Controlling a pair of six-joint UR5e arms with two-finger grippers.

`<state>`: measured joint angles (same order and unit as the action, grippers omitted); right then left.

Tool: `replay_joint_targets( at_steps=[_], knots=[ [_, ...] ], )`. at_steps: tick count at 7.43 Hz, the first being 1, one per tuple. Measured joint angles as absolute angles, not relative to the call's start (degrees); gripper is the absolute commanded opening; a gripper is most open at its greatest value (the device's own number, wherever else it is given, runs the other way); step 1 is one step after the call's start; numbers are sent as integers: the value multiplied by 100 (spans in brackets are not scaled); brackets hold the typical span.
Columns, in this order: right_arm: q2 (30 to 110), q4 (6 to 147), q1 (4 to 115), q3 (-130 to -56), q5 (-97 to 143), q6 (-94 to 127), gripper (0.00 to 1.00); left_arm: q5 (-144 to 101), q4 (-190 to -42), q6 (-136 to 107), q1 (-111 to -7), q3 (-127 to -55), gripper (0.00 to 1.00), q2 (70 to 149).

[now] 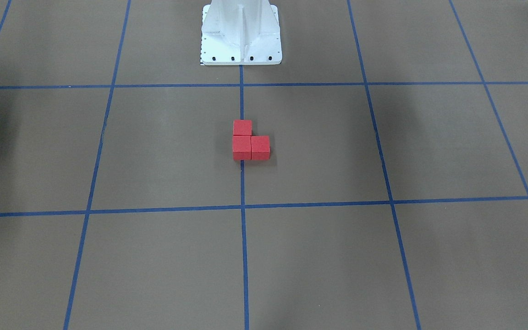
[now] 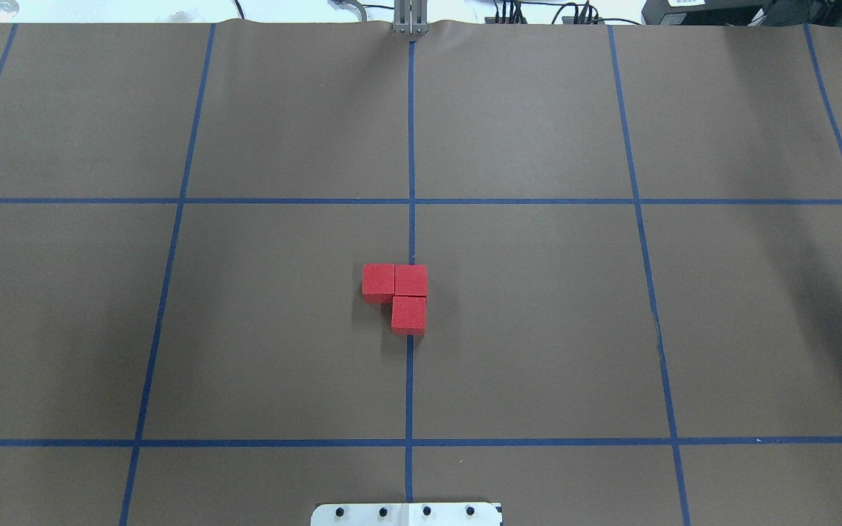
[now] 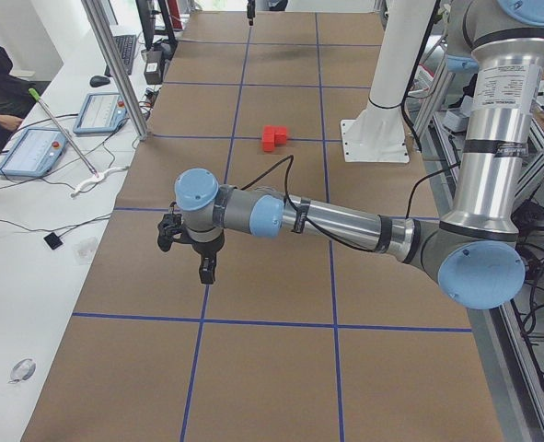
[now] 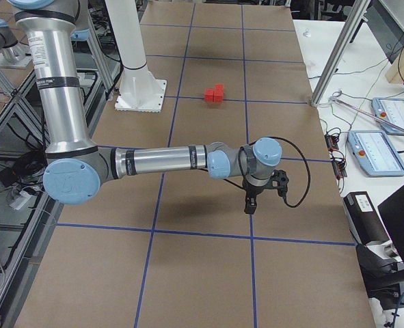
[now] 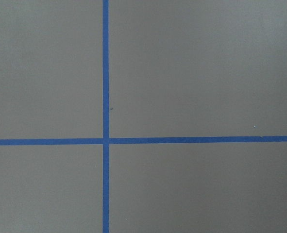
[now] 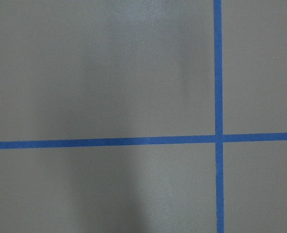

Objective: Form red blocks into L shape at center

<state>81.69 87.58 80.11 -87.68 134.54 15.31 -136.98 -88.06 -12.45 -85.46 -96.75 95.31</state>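
- Your three red blocks [image 2: 399, 296] sit just below the middle of the overhead frame, pressed face to face in an L: two side by side, the third tucked under the right-hand one.
- In that view the right-hand block and the lower one lie over the middle vertical blue tape line [image 2: 411, 146], right at the center [image 2: 465, 292] of the brown surface. The left-hand block sits just beside the line.
- In the front-facing view the L [image 1: 248, 143] sits a little above mid-frame, below the white pedestal base [image 1: 241, 41] at the top edge and well apart from it.
- Your left gripper [image 3: 204, 269] hangs fingers-down over bare brown surface in the left-middle of the left side view, well apart from the blocks [image 3: 273, 138] further up the frame. Whether its fingers are spread or pressed together, you cannot tell from here.
- Your right gripper [image 4: 251, 203] hangs likewise, right of centre in the right side view, far from the blocks [image 4: 215, 94]. Its finger state cannot be told either.
- Both wrist cameras give you only brown surface and crossing tape lines, with no fingers in frame.
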Motion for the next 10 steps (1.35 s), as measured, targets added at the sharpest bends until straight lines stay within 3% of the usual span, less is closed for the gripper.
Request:
replay_joint_targets(
  at_steps=[10],
  knots=[
    [8026, 8826, 8014, -8798, 13295, 1986, 100, -13751, -8993, -2237, -8524, -9747, 100, 9355]
  ],
)
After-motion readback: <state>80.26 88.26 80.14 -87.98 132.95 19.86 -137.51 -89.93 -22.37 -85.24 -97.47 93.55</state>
